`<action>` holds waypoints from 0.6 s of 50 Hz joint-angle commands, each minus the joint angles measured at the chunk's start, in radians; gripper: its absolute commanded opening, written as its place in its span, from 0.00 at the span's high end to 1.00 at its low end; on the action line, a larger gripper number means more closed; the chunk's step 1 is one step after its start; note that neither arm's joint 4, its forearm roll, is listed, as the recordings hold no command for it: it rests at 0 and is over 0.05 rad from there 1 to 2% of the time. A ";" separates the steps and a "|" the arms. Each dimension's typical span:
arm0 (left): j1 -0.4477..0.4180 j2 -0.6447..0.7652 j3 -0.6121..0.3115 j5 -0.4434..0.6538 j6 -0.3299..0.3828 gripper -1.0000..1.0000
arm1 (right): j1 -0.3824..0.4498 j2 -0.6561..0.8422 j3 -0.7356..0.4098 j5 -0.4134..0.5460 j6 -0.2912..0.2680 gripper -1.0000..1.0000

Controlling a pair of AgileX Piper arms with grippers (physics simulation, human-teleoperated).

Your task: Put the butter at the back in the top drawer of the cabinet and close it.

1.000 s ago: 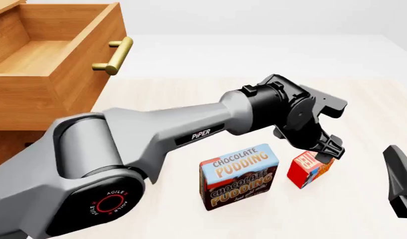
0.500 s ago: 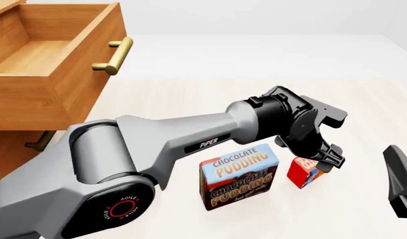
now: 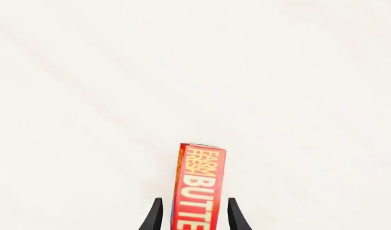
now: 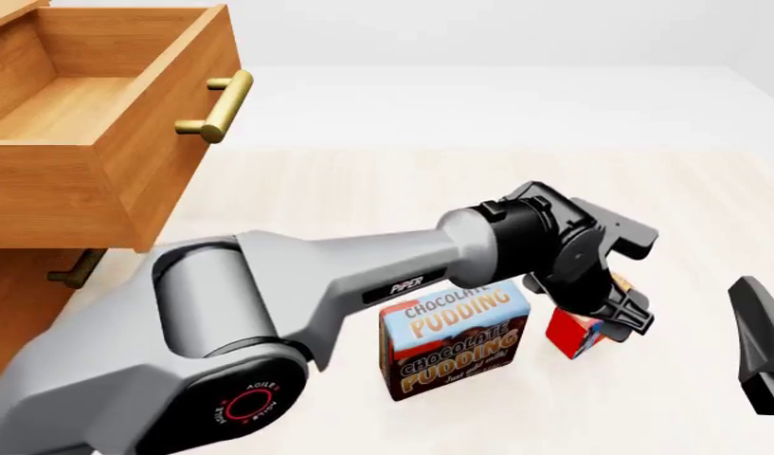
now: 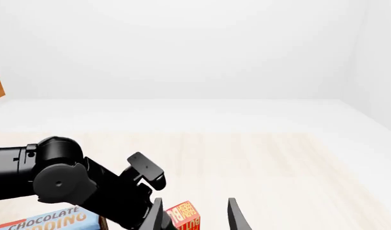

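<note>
One left gripper astride butter, top drawer open

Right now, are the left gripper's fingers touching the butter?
Cannot tell. In the left wrist view the fingers flank the butter closely, with only slivers of gap; contact isn't plain.

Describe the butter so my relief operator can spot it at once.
Find the big blue-and-brown chocolate pudding box near the front of the table. The butter stands just right of it, between the fingers of the left hand. It is the smaller box, red with white lettering.
</note>
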 commanded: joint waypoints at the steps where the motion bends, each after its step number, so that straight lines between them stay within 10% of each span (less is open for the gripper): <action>1: -0.003 0.019 -0.009 0.002 -0.002 0.00 | 0.000 0.000 0.000 0.000 0.000 0.00; 25: -0.003 0.055 -0.048 0.018 -0.009 0.00 | 0.000 0.000 0.000 0.000 0.000 0.00; 26: -0.002 0.057 -0.050 0.019 -0.009 1.00 | 0.000 0.000 0.000 0.000 0.000 0.00; 30: 0.001 0.058 -0.049 0.019 -0.007 1.00 | 0.000 0.000 0.000 0.000 0.000 0.00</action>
